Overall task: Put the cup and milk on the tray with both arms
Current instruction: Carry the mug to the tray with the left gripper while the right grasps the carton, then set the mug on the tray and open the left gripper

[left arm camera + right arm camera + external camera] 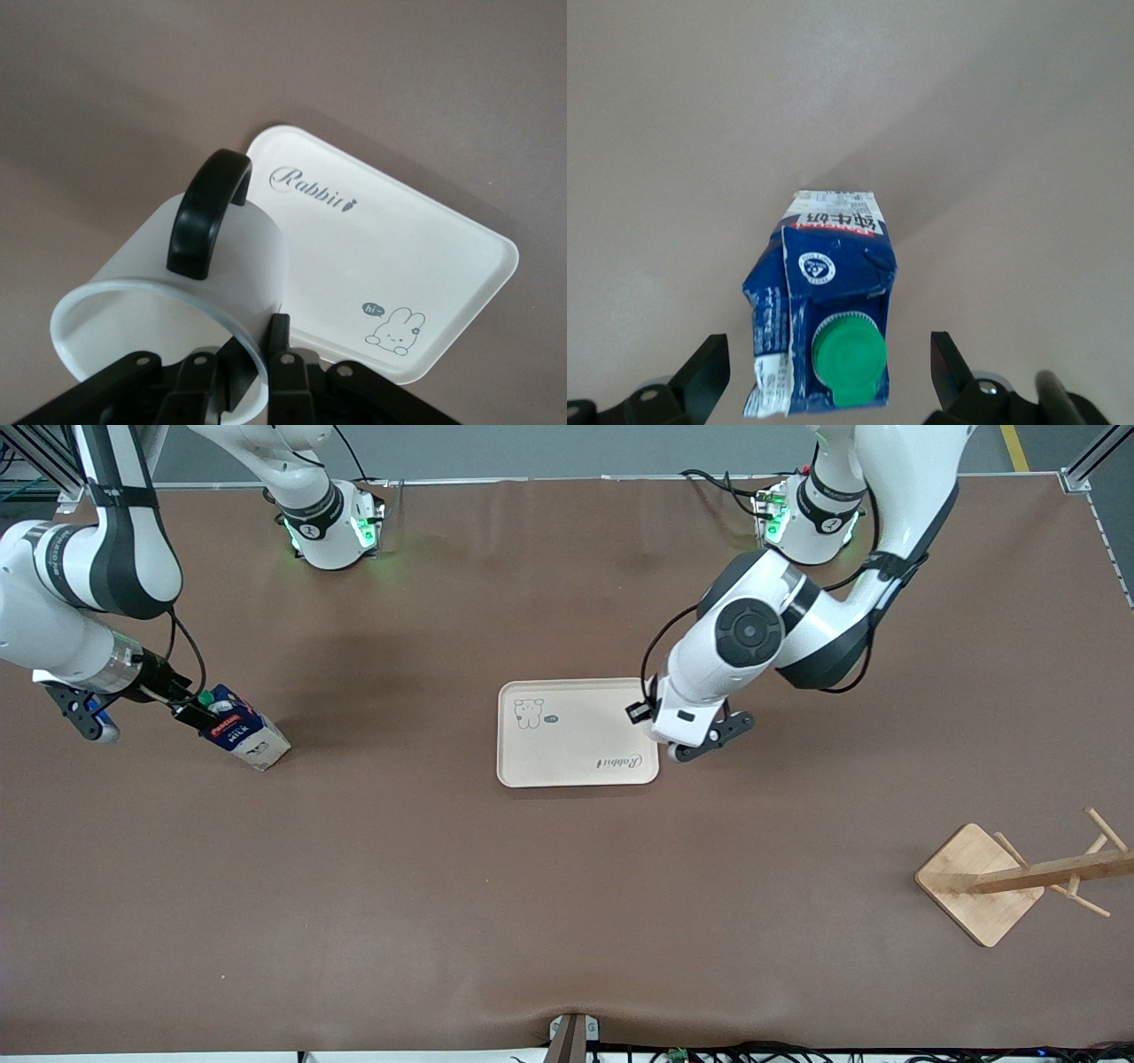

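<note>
Cup hidden in front view

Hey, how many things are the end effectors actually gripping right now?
1. The left end effector is shut on the cup's rim, by the tray. The right end effector is open around the milk, which stands at the right arm's end of the table.

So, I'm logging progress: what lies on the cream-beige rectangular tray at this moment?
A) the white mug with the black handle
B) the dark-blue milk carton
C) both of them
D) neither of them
D: the cream-beige rectangular tray is bare; the left gripper holds the white mug with the black handle at its rim above the tray's edge, and the dark-blue milk carton stands on the table between the open fingers of the right gripper.
</note>
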